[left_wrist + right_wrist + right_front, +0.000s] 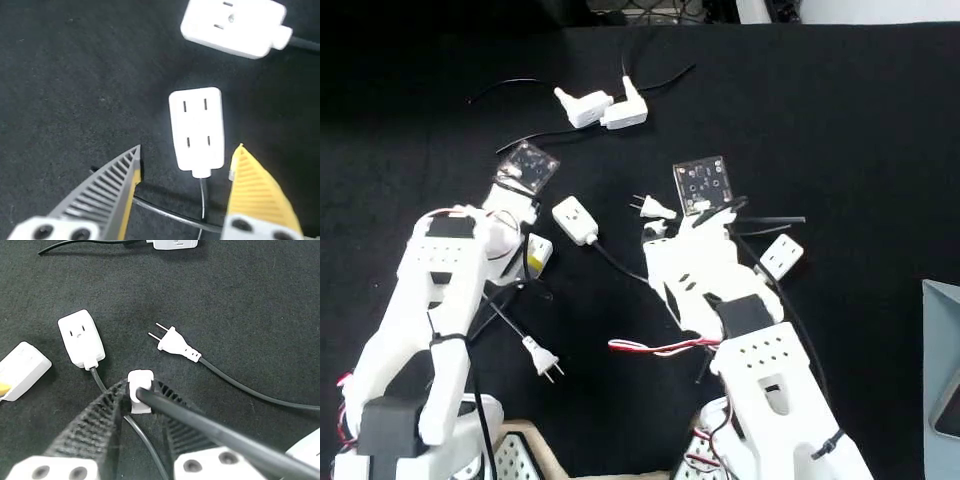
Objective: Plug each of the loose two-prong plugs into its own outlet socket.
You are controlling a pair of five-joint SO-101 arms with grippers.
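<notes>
My left gripper (189, 148) is open, its yellow and grey fingers on either side of a white two-outlet socket (196, 129) that lies flat on the black table. In the high view that gripper (535, 253) is at the left centre. A second white socket (232, 27) (575, 220) lies just beyond it. My right gripper (141, 390) (655, 232) is shut on a white plug (140, 390) whose black cord runs back over the fingers. A loose two-prong plug (175, 343) (655, 207) lies just ahead of it, with the same socket (81, 337) off to its side.
Another loose plug (542, 357) lies near the left arm's base. A third socket (782, 255) rests beside the right arm. Two white cord ends (602, 108) lie together at the far side. A grey bin (942, 370) stands at the right edge. Black cords cross the middle.
</notes>
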